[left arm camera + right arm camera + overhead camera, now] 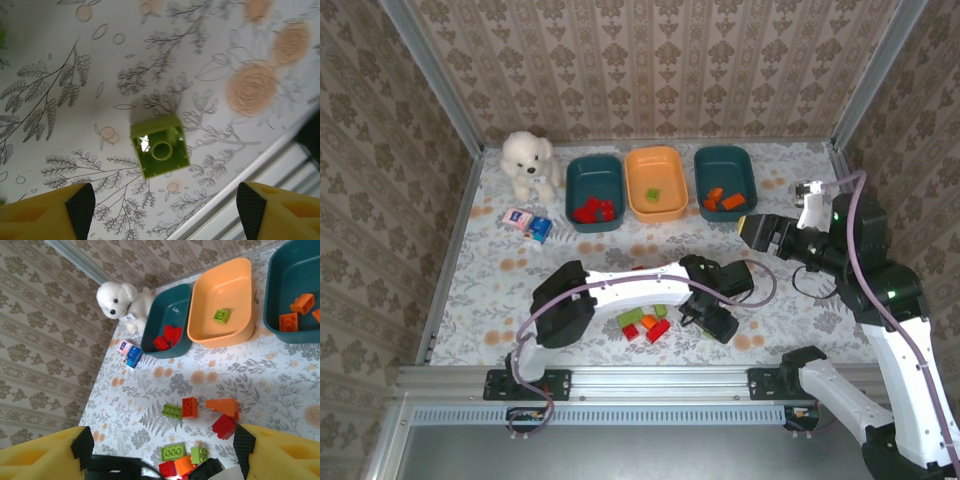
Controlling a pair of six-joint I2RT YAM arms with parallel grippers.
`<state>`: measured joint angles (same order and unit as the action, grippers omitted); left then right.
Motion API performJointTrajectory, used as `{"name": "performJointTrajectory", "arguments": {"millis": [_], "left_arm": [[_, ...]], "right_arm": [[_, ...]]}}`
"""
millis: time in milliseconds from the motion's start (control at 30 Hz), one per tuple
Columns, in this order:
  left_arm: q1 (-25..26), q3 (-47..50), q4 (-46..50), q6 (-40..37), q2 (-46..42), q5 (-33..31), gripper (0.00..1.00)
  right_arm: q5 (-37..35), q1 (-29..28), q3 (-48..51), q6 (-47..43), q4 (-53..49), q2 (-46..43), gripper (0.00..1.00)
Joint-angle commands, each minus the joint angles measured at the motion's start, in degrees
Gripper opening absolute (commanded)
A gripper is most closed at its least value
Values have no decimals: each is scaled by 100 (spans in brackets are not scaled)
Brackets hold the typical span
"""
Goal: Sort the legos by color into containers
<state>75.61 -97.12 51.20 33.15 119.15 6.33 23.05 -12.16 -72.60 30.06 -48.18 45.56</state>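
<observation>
Legos [645, 323] partly behind left arm [630, 283]

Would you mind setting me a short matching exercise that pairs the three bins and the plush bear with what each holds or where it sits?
Things:
1. left teal bin
2. orange bin
3. right teal bin
4. white plush bear

States:
A. holds a green brick
B. sits outside the bins, at the far left
C. holds orange bricks
D. holds red bricks

Pairs: 1-D, 2-A, 3-C, 4-B.
</observation>
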Motion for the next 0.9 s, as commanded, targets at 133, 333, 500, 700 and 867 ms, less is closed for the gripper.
{"name": "performJointTrajectory", "arguments": {"millis": [133,333,500,700,867], "left_arm": [[108,-990,734,780,792,-296,78],[232,-1273,1087,1283,1211,-397,72],[234,-1344,1305,1356,1348,-510,69],[240,-1397,1360,1341,1472,-589,57],[243,-1581,1340,1163,1606,-623,48]], "right_arm": [[450,-12,-162,164,157,-149,78],[529,-4,-311,154,222,-38,78],[552,-4,-371,105,229,21,78],[558,-5,-240,155,354,10,78],[580,-5,-166,175,371,-13,78]]}}
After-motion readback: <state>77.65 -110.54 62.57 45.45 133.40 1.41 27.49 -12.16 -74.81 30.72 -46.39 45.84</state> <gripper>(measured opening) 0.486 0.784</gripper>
